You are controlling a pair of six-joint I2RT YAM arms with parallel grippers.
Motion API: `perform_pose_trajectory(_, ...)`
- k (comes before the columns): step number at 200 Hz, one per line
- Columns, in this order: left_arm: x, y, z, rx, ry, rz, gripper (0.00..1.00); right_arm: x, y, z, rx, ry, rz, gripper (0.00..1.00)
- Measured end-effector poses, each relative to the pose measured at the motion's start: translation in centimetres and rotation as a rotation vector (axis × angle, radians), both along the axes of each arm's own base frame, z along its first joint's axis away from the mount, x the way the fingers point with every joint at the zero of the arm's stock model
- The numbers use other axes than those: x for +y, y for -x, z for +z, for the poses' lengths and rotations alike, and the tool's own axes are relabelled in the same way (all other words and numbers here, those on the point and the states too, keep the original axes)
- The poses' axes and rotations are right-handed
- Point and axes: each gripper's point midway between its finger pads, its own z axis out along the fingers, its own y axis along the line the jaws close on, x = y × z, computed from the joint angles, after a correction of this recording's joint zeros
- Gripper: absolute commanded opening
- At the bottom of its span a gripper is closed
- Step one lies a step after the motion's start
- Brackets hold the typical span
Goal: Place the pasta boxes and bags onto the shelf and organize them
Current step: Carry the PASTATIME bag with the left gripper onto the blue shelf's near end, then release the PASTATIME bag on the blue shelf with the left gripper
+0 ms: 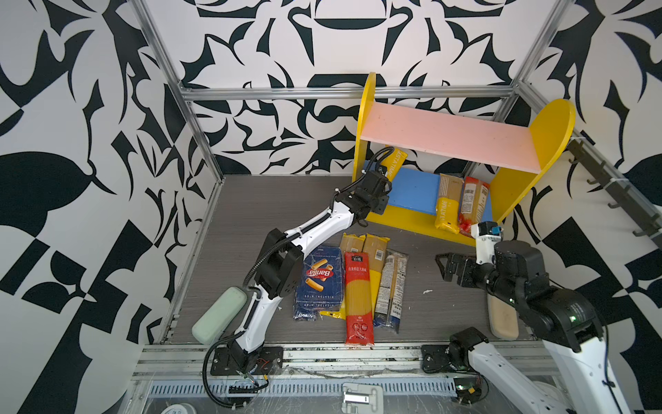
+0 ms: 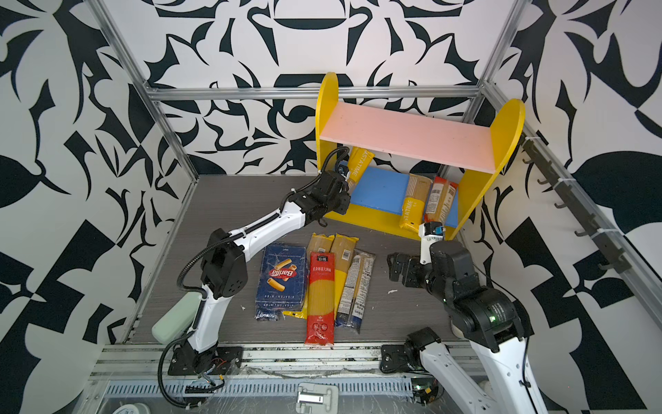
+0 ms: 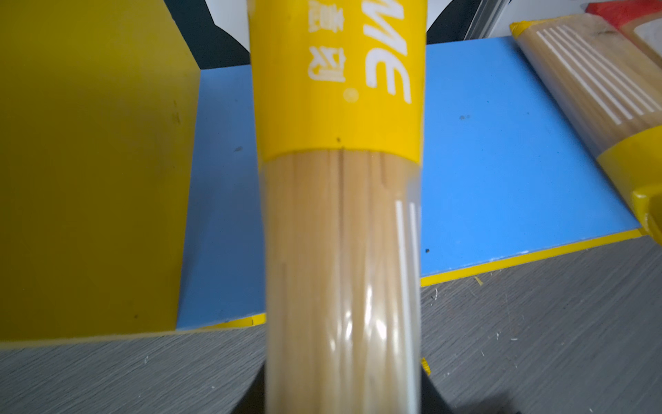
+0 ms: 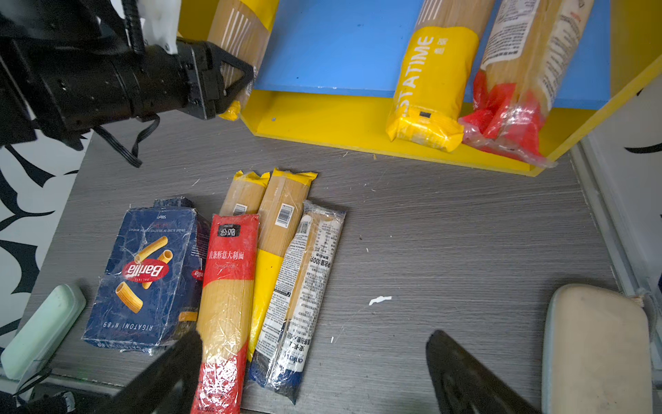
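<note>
The shelf (image 1: 447, 139) (image 2: 404, 138) stands at the back right, pink board over blue board (image 3: 501, 143). My left gripper (image 1: 385, 178) (image 2: 345, 179) (image 3: 344, 401) (image 4: 233, 82) is shut on a yellow-ended spaghetti bag (image 1: 396, 161) (image 2: 360, 163) (image 3: 340, 215), tilted up at the blue board's left end. A yellow-ended bag (image 1: 447, 200) and a red-ended bag (image 1: 473, 204) lie on its right part. On the table lie the rigatoni box (image 1: 322, 283) (image 4: 150, 272), a red bag (image 1: 358, 297), two yellow-ended bags (image 1: 376, 247) and a dark blue bag (image 1: 392, 286). My right gripper (image 1: 442, 267) (image 2: 392, 267) (image 4: 315, 380) hovers open, right of them.
A dark blue pack end (image 1: 304, 315) peeks from under the rigatoni box. A green pad (image 1: 218, 315) lies by the left arm's base and a beige pad (image 1: 503, 319) by the right arm. Metal frame rails bound the table; a hook rail (image 1: 609, 182) runs along the right wall.
</note>
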Motion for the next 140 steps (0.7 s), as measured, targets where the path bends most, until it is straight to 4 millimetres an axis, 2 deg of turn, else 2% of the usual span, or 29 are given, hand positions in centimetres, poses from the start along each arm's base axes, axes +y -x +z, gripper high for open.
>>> perform_pose_trajectory(10, -0.2, -0.2, 0.0, -0.005, 0.004, 0.001, 0.36, 0.0, 0.0, 0.3, -0.007, 0.0, -0.001, 0.99)
perform_pose_trajectory(28, -0.4, -0.6, -0.3, -0.011, 0.0, 0.004, 0.64, -0.1, 0.0, 0.6, -0.017, 0.001, -0.001, 1.0)
perform_pose_trajectory(49, -0.9, -1.3, 0.4, -0.039, 0.021, 0.006, 0.81, -0.2, 0.1, 0.7, -0.017, 0.003, -0.002, 1.0)
perform_pose_trajectory(77, -1.4, -2.0, 3.5, -0.096, 0.082, 0.008, 0.84, -0.2, 0.3, 0.7, -0.012, 0.008, 0.0, 1.0)
perform_pose_trajectory(91, -1.5, -2.0, 4.1, -0.107, 0.098, 0.01, 0.84, -0.3, 0.4, 0.8, -0.011, 0.009, 0.001, 1.0)
perform_pose_trajectory(115, -1.1, -1.6, 3.5, -0.089, 0.095, 0.015, 0.84, -0.3, 0.5, 0.7, -0.004, 0.01, 0.003, 1.0)
perform_pose_trajectory(140, 0.1, -0.3, 2.5, -0.046, 0.084, 0.022, 0.84, -0.2, 0.7, 0.5, 0.006, 0.007, 0.005, 1.0)
